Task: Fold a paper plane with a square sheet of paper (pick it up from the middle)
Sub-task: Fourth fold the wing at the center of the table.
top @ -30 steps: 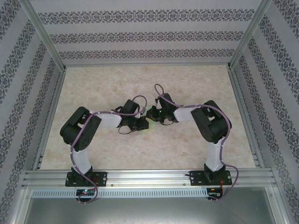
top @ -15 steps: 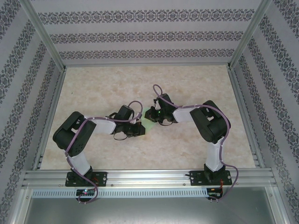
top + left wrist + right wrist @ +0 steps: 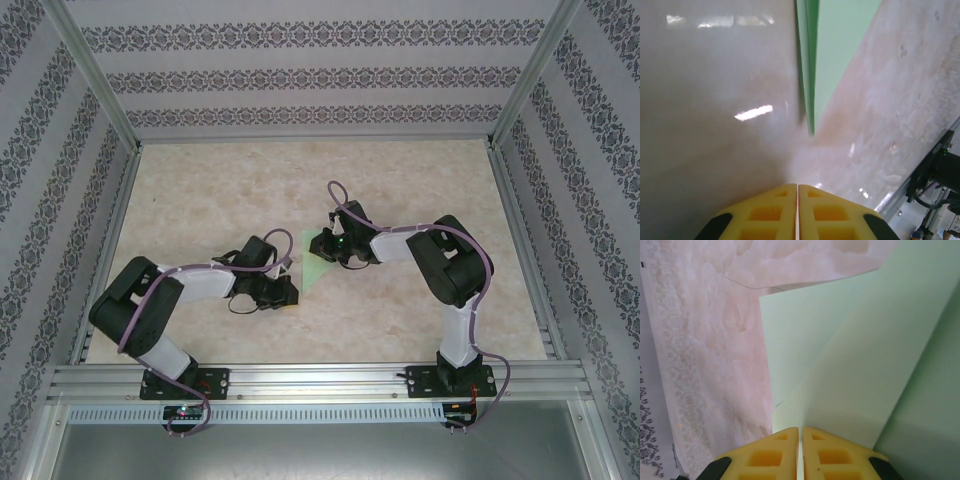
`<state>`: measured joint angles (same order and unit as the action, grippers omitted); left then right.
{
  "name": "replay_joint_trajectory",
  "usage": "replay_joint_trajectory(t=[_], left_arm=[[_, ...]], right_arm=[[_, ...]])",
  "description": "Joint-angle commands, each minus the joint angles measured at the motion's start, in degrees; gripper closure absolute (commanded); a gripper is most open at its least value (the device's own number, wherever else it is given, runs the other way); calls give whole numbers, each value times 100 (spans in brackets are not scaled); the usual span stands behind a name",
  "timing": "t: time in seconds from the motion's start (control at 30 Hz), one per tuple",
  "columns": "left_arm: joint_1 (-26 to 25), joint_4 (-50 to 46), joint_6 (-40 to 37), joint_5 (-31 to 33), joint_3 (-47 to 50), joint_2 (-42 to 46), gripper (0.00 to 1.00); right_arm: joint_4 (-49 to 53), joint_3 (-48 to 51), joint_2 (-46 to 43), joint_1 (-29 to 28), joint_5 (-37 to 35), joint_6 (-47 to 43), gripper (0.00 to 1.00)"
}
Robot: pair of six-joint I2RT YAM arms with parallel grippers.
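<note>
The square sheet of paper is folded into a pale green pointed shape, the paper plane (image 3: 315, 266), lying on the marbled table near its middle. My right gripper (image 3: 323, 244) is at its far right edge. In the right wrist view the yellow fingers (image 3: 771, 452) are shut on the paper (image 3: 880, 355), with a crease running down to the outer side of the right finger. My left gripper (image 3: 288, 292) sits just left of the paper's near tip. Its jaws (image 3: 797, 185) are shut with nothing in them, and the green tip (image 3: 812, 100) lies ahead on the table, apart from them.
Patterned walls and an aluminium frame (image 3: 110, 110) enclose the table. A metal rail (image 3: 320, 380) runs along the near edge with both arm bases bolted to it. Bare tabletop (image 3: 250, 180) lies behind the arms.
My left arm has drawn back to the left and nearer the rail, uncovering the green paper. My right gripper has stayed where it was, shut on the paper.
</note>
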<state>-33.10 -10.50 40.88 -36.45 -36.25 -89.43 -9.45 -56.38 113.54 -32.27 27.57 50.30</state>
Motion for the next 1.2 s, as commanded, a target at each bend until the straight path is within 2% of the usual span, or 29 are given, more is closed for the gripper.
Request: replay_joint_trajectory(t=[0.0, 0.13, 0.23, 0.47, 0.7, 0.83, 0.93, 1.03, 1.17], left_arm=[[89, -570, 15, 324, -154, 673, 87], [288, -420, 151, 538, -298, 1080, 85], [295, -74, 341, 655, -356, 1023, 84], [277, 1011, 788, 374, -540, 157, 83], [229, 1586, 1037, 59, -904, -708, 83], [222, 1456, 1116, -55, -1007, -1154, 84], [215, 1087, 1044, 133, -904, -1308, 86], [214, 958, 1027, 267, -710, -1444, 88], [208, 823, 956, 330, -566, -1550, 92]], right_arm=[[329, 414, 307, -108, -586, 106, 89], [105, 688, 88, -259, -724, 356, 89], [-68, 828, -39, -402, -807, 556, 89], [179, 751, -221, -469, -989, 596, 88], [178, 660, -271, -479, -1035, 614, 87], [188, 651, -268, -449, -1020, 603, 87], [147, 636, -297, -411, -942, 570, 86], [-108, 526, -262, -401, -516, 523, 82], [195, 295, -458, -367, -551, 358, 82]])
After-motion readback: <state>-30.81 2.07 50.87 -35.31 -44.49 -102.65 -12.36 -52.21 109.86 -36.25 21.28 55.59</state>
